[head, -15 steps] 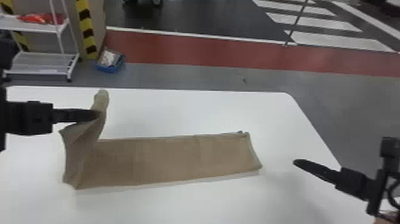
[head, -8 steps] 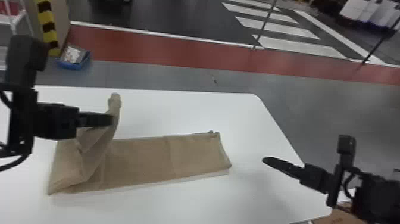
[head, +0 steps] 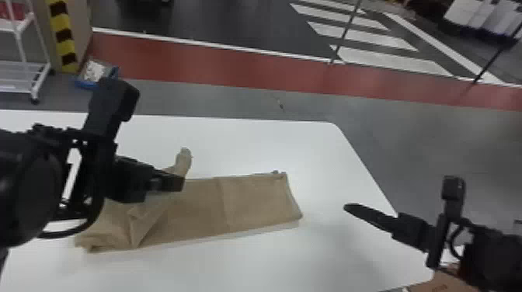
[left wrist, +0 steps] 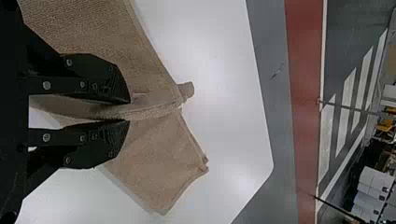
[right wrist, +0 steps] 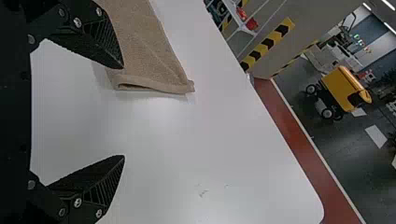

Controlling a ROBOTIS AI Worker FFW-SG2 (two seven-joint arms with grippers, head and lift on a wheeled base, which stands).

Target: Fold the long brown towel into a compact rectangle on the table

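So, maybe halfway: the brown towel (head: 240, 205) is a flat strip from lower left to centre in the head view, left gripper (left wrist: 129, 111) opening to release its raised fold, right gripper (head: 347, 208) spread wide, lower right. Crosswise folding (I reckon) needs finishing.

Soft light, bright strip lights (right wrist: 388, 4), pale glare on the table (left wrist: 224, 107), faint shadow beside the towel (head: 202, 209).

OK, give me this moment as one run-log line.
towel: along table, part lifted | left jaws: opening to release raised fold | right jaws: open, right of towel | compact rectangle: not yet formed
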